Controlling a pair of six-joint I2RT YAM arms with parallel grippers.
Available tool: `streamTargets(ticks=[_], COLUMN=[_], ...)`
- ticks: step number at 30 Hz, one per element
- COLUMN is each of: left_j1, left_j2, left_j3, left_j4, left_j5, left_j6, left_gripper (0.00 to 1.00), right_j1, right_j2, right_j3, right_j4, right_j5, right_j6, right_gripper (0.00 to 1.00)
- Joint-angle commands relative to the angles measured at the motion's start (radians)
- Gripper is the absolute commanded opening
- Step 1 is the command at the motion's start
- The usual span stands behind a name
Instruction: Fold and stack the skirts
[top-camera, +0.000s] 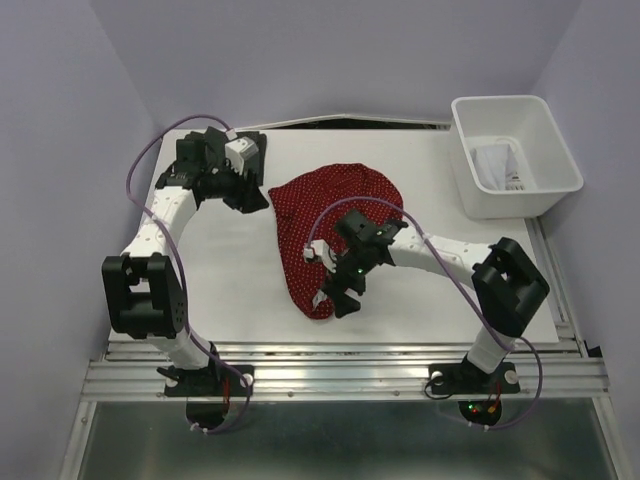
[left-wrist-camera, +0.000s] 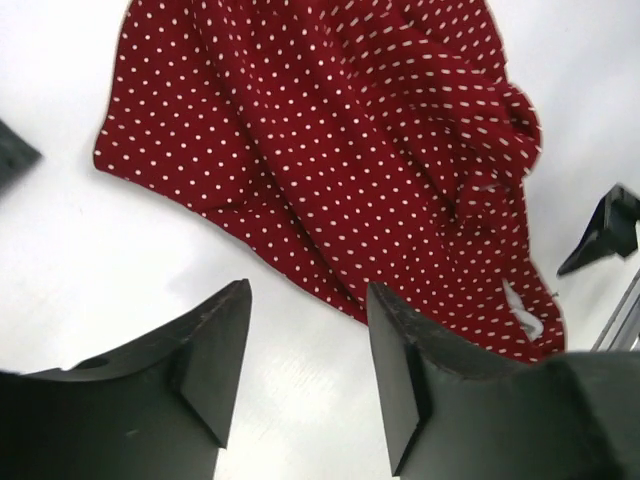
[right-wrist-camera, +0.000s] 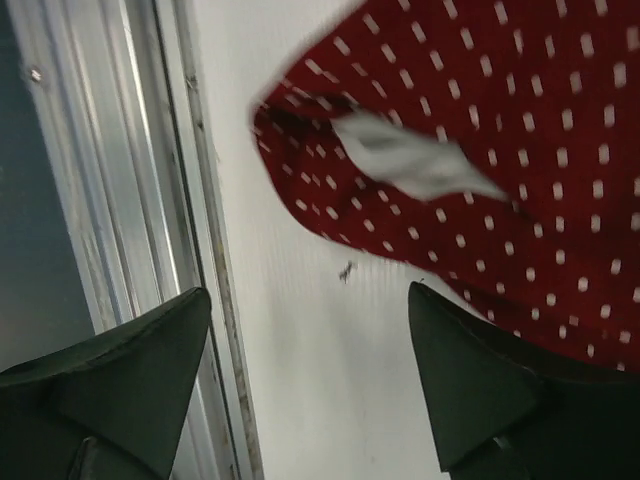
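Note:
The red skirt with tiny white dots (top-camera: 330, 225) lies rumpled on the middle of the table, wide at the back and narrowing toward the front. My left gripper (top-camera: 250, 195) hovers at the skirt's back-left edge; in the left wrist view it (left-wrist-camera: 308, 290) is open over bare table, and the red skirt (left-wrist-camera: 340, 150) is just beyond the fingertips. My right gripper (top-camera: 335, 302) is at the skirt's near tip. Seen from the right wrist, it (right-wrist-camera: 310, 292) is open and empty, with the red skirt (right-wrist-camera: 520, 150) and its white label (right-wrist-camera: 410, 160) ahead. White cloth (top-camera: 495, 165) lies in the bin.
A white rectangular plastic bin (top-camera: 540, 120) stands at the back right corner. The white table (top-camera: 230, 290) ends at a metal rail (right-wrist-camera: 120, 200) close to my right gripper. Lilac walls close in the back and sides.

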Motion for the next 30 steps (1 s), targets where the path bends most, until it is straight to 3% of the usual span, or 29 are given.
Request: streamTargets(ticks=[1,5,8,11,16,21,30], left_j1=[0.010,-0.004,-0.035,-0.082,-0.099,-0.098,-0.076], left_j2=[-0.019,-0.025,-0.028,-0.021,-0.161,-0.267,-0.251], left_j3=[-0.027,-0.018,0.014,0.031,-0.183,-0.274,-0.269], left_j4=[0.029,0.072,0.037,-0.043,0.123,0.179,0.150], left_j5=[-0.022,-0.019,-0.042,-0.091,-0.140,-0.130,-0.054], left_j6=[0.003,0.001,0.125,0.231,0.182,0.123,-0.009], left_gripper=[0.63,0.64,0.63,0.60,0.63,0.68,0.68], right_j1=[-0.032,-0.147,-0.271,-0.328,-0.328,-0.328,-0.230], right_j2=[-0.060,-0.126,-0.154,-0.160,-0.068,-0.010,-0.002], right_j3=[0.004,0.106,0.156,0.140,0.185,0.182,0.101], right_j4=[0.019,0.070,0.081,0.124,0.084,0.053,0.107], right_j5=[0.145,0.093,0.026,0.127,0.240,0.246,0.280], right_j6=[0.030,0.160,0.247,0.213,-0.013,-0.114,-0.179], right_gripper=[0.86,0.87,0.84,0.77,0.64,0.65,0.66])
